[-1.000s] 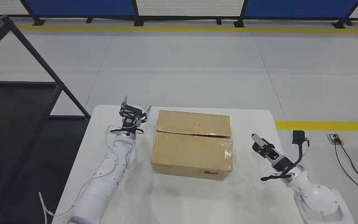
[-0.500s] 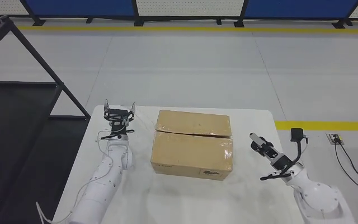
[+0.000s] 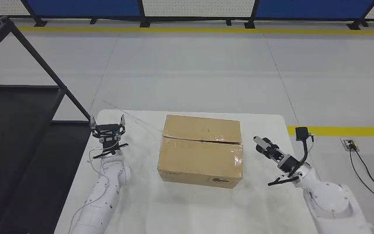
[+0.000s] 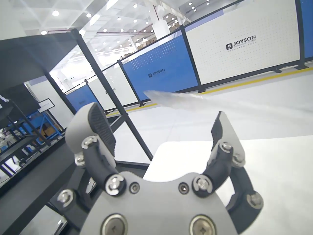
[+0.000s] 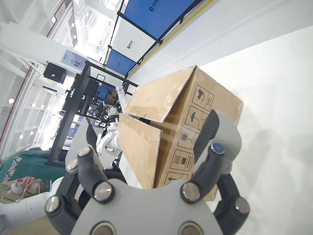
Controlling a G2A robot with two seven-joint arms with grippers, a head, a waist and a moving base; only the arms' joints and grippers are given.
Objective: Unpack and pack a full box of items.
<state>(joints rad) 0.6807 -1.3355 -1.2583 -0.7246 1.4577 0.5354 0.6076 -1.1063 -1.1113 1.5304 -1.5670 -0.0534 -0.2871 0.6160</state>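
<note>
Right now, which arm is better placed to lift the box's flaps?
Right, probably. The right end effector sits open beside the box, facing its end where the flap seam shows. The left end effector is at a far corner of the table, pointing away from the box.

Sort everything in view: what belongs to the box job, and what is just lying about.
Job: cardboard box; clear strip, likely tape; left gripper and right gripper, fingers open on both; white table.
Lying about: black rack; fence panels.

white table (image 3: 193, 202) w/ one cardboard box (image 3: 200, 151) sitting mid-table.
</note>
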